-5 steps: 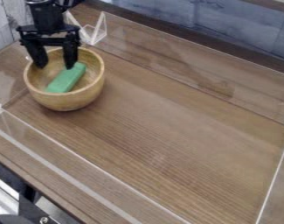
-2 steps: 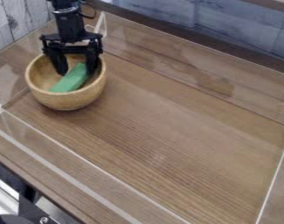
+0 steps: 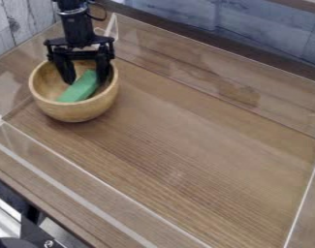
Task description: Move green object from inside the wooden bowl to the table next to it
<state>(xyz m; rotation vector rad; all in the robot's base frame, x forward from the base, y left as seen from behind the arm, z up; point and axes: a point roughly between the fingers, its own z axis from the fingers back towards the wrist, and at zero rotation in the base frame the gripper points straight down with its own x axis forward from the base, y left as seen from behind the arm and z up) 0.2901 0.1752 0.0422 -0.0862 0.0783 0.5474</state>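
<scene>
The wooden bowl (image 3: 72, 102) stands at the table's (image 3: 199, 145) far left. Inside it lies the green object (image 3: 79, 90), a flat bright-green block leaning toward the bowl's right side. My black gripper (image 3: 82, 70) hangs straight down over the bowl's right half, open, with its fingers spread either side of the block's upper end. The fingertips (image 3: 106, 74) reach down inside the bowl, below the rim; whether they touch the block I cannot tell. The block's top end is partly hidden behind the fingers.
Clear acrylic walls (image 3: 225, 58) run along the table's back, left and front edges. Bare wood-grain surface stretches to the right of the bowl. A tiled wall sits behind the table.
Since a second ago the gripper has shifted right and lower, from the bowl's back-left rim to over the green object. It has held still for the last half second, still open.
</scene>
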